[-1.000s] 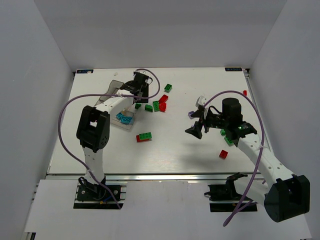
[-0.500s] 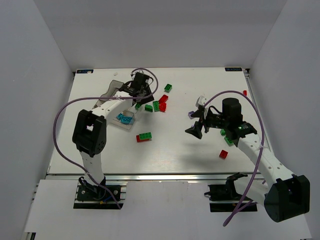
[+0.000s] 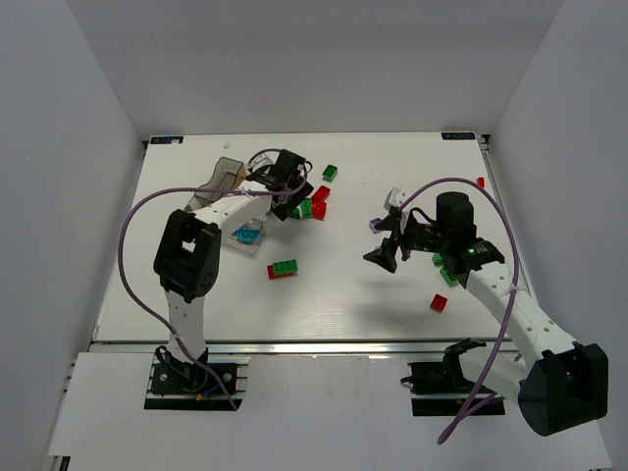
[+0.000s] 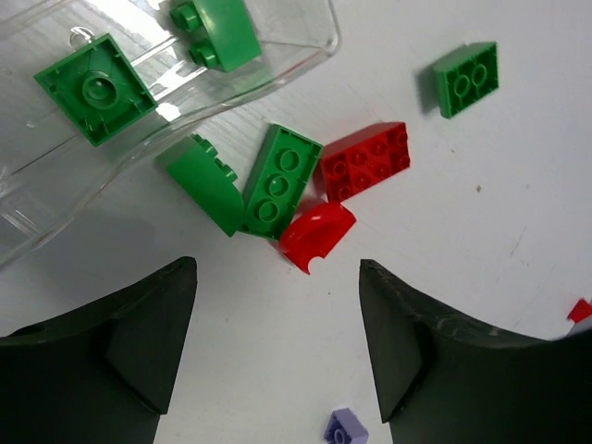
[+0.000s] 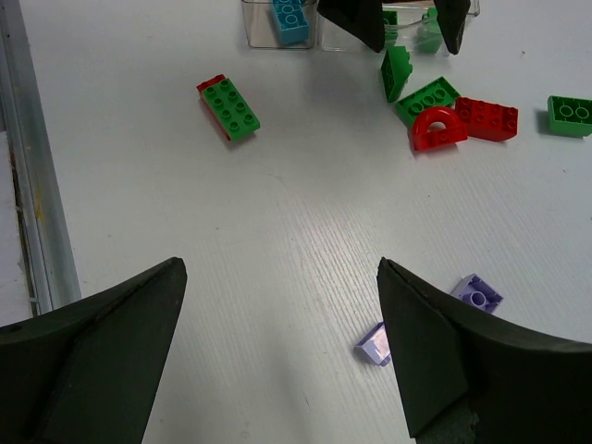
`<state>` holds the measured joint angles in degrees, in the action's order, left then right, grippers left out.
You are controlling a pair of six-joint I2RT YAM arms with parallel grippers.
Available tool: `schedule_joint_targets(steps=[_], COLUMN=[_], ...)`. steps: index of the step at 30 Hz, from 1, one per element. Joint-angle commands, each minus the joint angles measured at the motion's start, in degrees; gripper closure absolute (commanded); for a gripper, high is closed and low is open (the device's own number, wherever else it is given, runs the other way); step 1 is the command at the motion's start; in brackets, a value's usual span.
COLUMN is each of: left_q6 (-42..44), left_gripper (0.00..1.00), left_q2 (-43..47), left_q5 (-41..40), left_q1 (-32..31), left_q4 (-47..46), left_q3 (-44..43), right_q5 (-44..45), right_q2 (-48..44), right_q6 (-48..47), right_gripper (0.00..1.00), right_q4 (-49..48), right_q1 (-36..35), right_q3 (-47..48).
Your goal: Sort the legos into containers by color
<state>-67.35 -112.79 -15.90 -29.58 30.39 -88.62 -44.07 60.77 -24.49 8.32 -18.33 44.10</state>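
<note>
My left gripper (image 3: 290, 201) (image 4: 277, 342) is open and empty, hovering just right of the clear tray (image 3: 229, 179) (image 4: 305, 51). Below and ahead of it lie a green wedge brick (image 4: 203, 180), a green brick (image 4: 282, 180), a red arch brick (image 4: 317, 236) and a red brick (image 4: 365, 162). Two green bricks (image 4: 95, 88) lie in the tray's end compartment; cyan bricks (image 3: 245, 234) fill another. My right gripper (image 3: 385, 245) (image 5: 277, 342) is open and empty above the table, with two light purple bricks (image 5: 476, 294) by its right finger.
A green brick stacked on a red one (image 3: 283, 269) (image 5: 228, 106) lies mid-table. A lone green brick (image 3: 330, 173) lies further back. A red brick (image 3: 439, 302) and a green one (image 3: 446, 275) lie near the right arm. Another red brick (image 3: 480, 182) lies at the far right edge.
My left gripper has moved right, from over the tray to above the green and red cluster beside it. The right arm has not moved.
</note>
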Motion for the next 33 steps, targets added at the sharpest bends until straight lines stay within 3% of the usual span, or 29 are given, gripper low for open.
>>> schedule_joint_targets(steps=[1, 10, 17, 26, 29, 31, 33], left_q6=[-6.2, -7.1, -7.2, -6.7, -3.5, 1.8, 6.9], left_gripper=[0.22, 0.27, 0.37, 0.73, 0.86, 0.94, 0.98], left_q2=[-1.9, -6.3, -9.5, -7.4, -4.5, -1.4, 1.0], left_q5=[-4.7, -7.7, -6.7, -5.9, -4.1, 1.1, 2.2], left_q1=[0.0, 0.0, 0.5, 0.5, -0.1, -0.7, -1.3], left_q4=[3.1, 4.0, 3.8, 3.4, 1.1, -3.2, -4.7], left_q3=[-3.1, -5.0, -6.2, -4.5, -3.8, -2.5, -1.7], right_q5=[-0.8, -0.8, -0.9, -1.3, -1.5, -1.7, -1.8], right_q2=[-1.2, -1.4, -1.4, -1.6, -1.7, -1.8, -1.9], right_q6=[-0.7, -1.1, -1.3, -1.1, -1.0, -0.9, -0.9], right_gripper=[0.11, 0.11, 0.11, 0.11, 0.11, 0.11, 0.11], right_q4=[-1.9, -1.6, -1.4, -1.4, -1.4, -1.4, -1.5], right_q1=[0.5, 0.6, 0.7, 1.5, 1.6, 1.9, 1.9], right_q3=[-0.3, -0.2, -0.2, -0.2, -0.2, -0.2, -0.2])
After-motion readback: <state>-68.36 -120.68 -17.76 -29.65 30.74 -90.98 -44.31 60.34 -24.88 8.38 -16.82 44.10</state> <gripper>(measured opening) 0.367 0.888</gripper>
